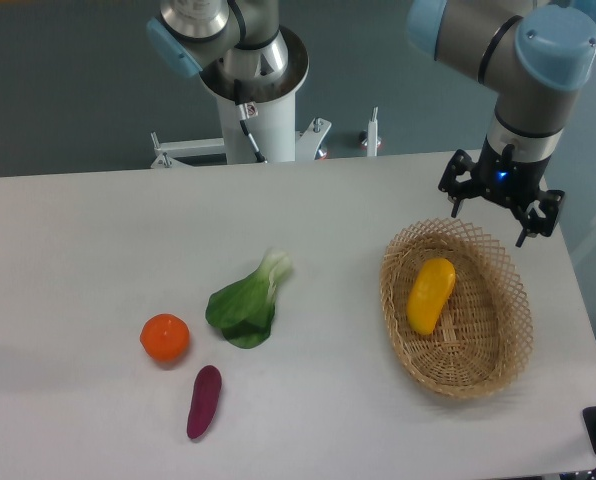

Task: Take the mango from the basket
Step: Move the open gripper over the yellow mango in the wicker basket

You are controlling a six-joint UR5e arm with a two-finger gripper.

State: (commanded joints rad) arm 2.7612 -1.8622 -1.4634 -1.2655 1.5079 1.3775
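Lying in the basket (503, 345), the mango (430, 295) sits below the wide-spread gripper (490, 213).

One mango (430, 295), one basket (498, 352), one orange (165, 338), one sweet potato (204, 401), one bok choy (246, 304).

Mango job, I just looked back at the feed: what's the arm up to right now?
The gripper hangs open above the far rim of the basket, holding nothing. The mango lies untouched inside the basket, toward its left side. Out on the table to the left sit an orange, a leafy green and a purple sweet potato, none of them near the arm.
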